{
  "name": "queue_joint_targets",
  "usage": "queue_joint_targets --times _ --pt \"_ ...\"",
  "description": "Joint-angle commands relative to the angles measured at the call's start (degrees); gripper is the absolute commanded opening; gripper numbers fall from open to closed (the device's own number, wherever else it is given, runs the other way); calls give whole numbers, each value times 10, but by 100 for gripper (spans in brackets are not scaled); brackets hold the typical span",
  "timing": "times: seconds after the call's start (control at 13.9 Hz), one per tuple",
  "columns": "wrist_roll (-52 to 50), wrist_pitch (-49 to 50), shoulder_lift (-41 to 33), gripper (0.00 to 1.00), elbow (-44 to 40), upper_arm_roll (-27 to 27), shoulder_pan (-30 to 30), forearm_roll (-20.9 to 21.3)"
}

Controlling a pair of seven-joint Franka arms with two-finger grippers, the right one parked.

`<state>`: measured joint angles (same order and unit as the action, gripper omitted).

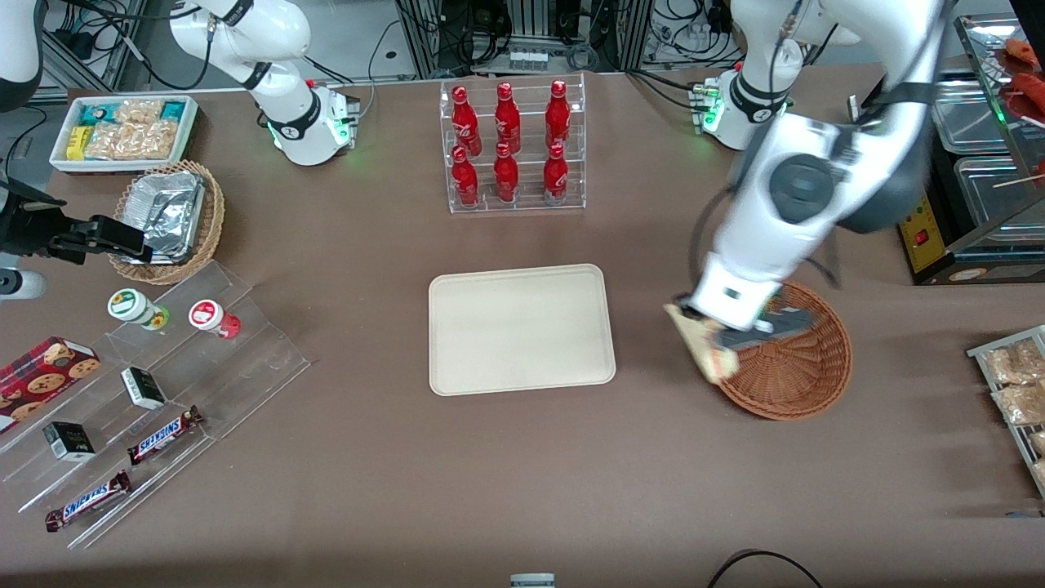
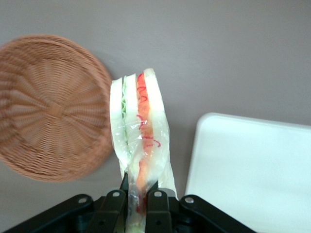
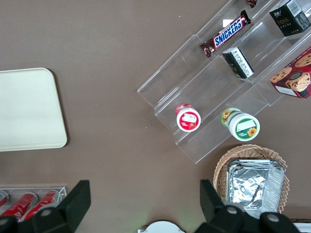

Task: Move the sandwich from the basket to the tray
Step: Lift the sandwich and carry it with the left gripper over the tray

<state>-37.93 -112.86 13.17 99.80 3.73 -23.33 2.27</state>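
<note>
Brown table; gripper (image 2: 137, 206) clamps sandwich (image 2: 141, 141) above basket (image 1: 804, 367) rim.

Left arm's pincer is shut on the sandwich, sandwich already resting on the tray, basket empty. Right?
Not quite. The pincer is shut on the sandwich, and the basket is empty, but the sandwich is not on the tray. The left wrist view shows it held in the air between basket and tray, over bare table.
</note>
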Motion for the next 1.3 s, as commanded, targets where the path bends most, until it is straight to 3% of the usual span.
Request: queue_joint_targets --times 0.0,0.29,0.58,1.22 --pt "0 4 45 0 -43 -7 -62 -22" --pt "-6 4 139 0 -125 -7 -128 -30" --pt "-25 -42 205 0 -145 -7 -171 -30" --pt "-29 -87 267 0 -158 -7 -218 -27"
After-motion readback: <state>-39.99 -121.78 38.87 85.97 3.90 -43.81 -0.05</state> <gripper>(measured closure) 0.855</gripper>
